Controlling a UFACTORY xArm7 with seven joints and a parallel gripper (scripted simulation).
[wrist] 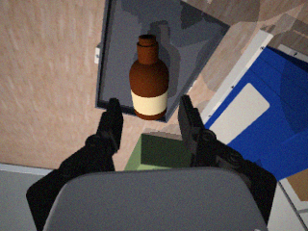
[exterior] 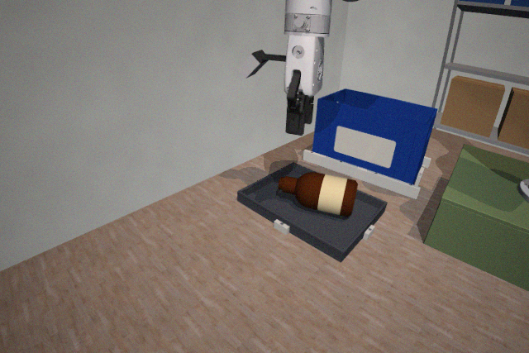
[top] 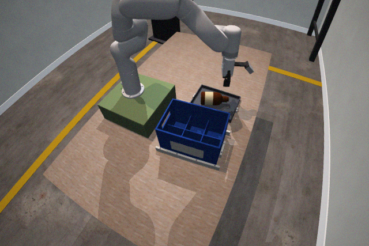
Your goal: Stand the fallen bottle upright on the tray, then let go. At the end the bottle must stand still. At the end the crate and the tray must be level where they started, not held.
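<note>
A brown bottle (top: 213,98) with a cream label lies on its side in the dark grey tray (top: 217,106). It also shows in the exterior view (exterior: 321,192) on the tray (exterior: 313,213), and in the wrist view (wrist: 149,83) on the tray (wrist: 159,53). My gripper (top: 226,82) hangs well above the tray, over the bottle's neck end, and touches nothing. In the exterior view the gripper (exterior: 295,122) is high above the bottle. In the wrist view the fingers stand open and empty, with the bottle seen far below between them.
A blue crate (top: 192,129) with dividers sits on a light base next to the tray; it also shows in the exterior view (exterior: 372,133). The green pedestal (top: 138,103) carries the arm's base. Shelving with boxes (exterior: 483,101) stands at the back.
</note>
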